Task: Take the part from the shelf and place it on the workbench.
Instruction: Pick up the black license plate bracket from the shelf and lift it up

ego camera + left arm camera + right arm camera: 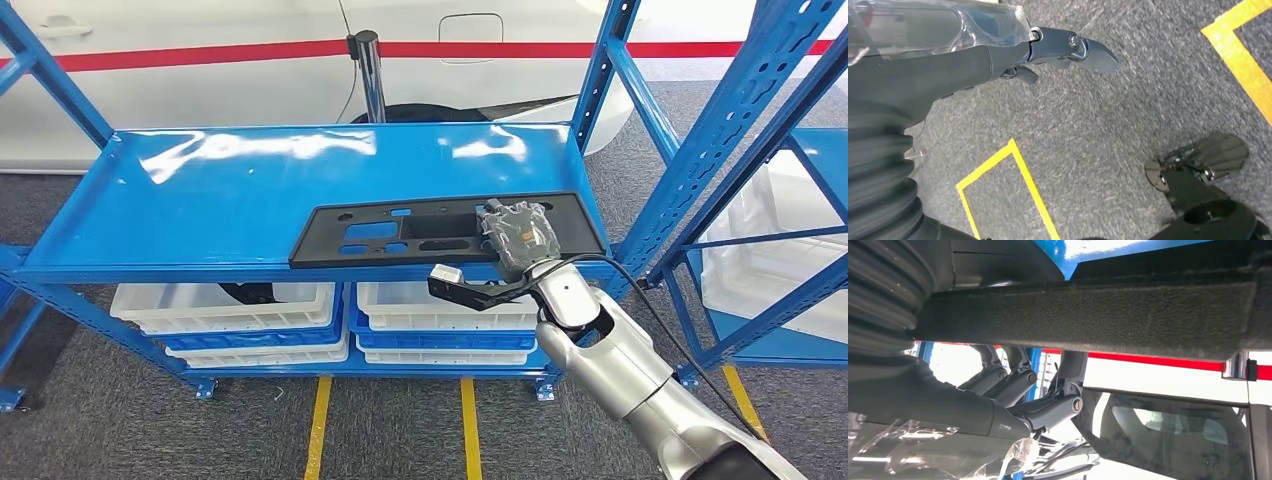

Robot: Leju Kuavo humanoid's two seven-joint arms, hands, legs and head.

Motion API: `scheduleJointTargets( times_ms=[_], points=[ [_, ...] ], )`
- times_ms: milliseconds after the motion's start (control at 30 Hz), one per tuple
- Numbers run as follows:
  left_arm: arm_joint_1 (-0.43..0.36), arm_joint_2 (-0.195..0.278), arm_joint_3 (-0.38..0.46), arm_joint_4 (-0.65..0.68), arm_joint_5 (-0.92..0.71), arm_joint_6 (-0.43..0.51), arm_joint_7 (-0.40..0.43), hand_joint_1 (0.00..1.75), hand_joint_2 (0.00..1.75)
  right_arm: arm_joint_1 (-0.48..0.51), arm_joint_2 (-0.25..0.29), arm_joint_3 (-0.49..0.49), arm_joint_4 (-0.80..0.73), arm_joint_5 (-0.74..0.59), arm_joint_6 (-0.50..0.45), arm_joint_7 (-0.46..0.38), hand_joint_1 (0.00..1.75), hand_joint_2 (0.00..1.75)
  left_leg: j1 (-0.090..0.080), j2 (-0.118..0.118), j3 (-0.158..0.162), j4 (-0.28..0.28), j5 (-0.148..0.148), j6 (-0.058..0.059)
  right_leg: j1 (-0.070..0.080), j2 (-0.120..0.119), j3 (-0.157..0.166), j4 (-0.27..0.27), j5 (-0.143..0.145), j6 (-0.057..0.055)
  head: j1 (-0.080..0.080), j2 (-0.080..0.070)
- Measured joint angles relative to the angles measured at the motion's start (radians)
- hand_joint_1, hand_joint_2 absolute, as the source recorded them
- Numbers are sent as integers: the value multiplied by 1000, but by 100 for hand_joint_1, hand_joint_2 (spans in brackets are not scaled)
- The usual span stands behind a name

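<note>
The part (440, 228) is a long flat black panel with several cut-outs, lying along the front edge of the blue shelf (230, 190). My right hand (518, 238), wrapped in clear plastic, sits over the panel's right half with its fingers down on it. Its wrist camera sticks out to the left in front of the shelf edge. In the right wrist view the panel's textured edge (1108, 315) runs right past the fingers (1013, 382). My left hand (1068, 47) hangs over the grey floor, holding nothing, with its fingers loosely apart.
Blue rack uprights (740, 110) stand to the right of the shelf. White bins (240, 310) sit on the lower level. A white car is parked behind a red barrier belt. Yellow lines (320, 420) mark the grey carpet.
</note>
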Motion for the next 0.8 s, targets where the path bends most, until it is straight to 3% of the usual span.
scheduleJointTargets(
  times_ms=[800],
  points=[
    [1,0,0,0,0,-1,11,0,175,28,-7,-17,-23,9,-8,2,175,175,0,0,0,0,0,0,0,0,0,0,0,0,0,0]
  ],
)
